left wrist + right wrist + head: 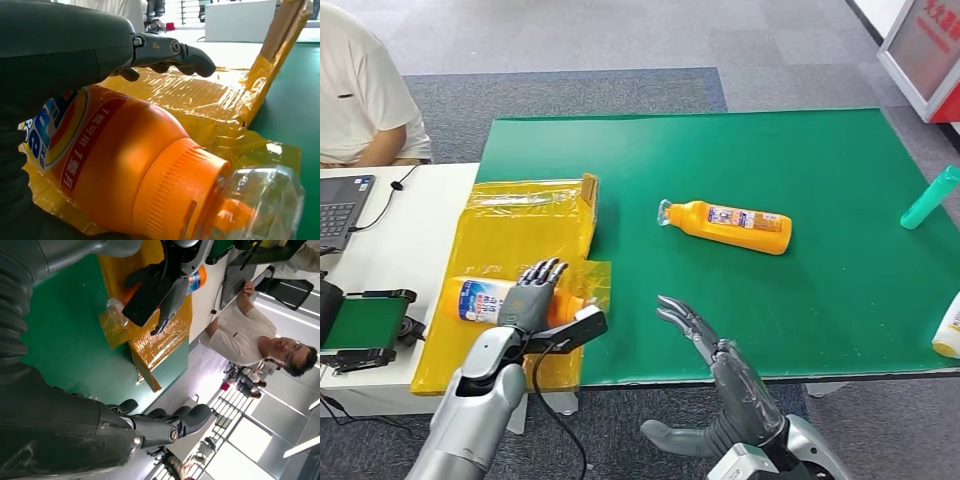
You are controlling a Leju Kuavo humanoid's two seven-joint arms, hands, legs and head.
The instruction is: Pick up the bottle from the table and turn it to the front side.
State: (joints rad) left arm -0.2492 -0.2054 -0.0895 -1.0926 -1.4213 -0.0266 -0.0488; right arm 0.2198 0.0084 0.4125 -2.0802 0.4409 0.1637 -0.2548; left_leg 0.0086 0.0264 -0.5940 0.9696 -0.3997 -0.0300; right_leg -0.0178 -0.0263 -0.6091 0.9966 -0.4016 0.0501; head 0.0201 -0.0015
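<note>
Bottle [482, 300] lies on its side on yellow plastic [516, 250] at lower left, the left hand [531, 297] resting open over it to grab, right hand [697, 335] open nearby.

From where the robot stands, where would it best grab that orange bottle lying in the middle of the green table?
Probably around the bottle's labelled middle, coming down from above. It lies on its side, crosswise to the robot, cap pointing left, so the round body offers both long sides to the fingers. The right robot hand, open, is nearer.
</note>
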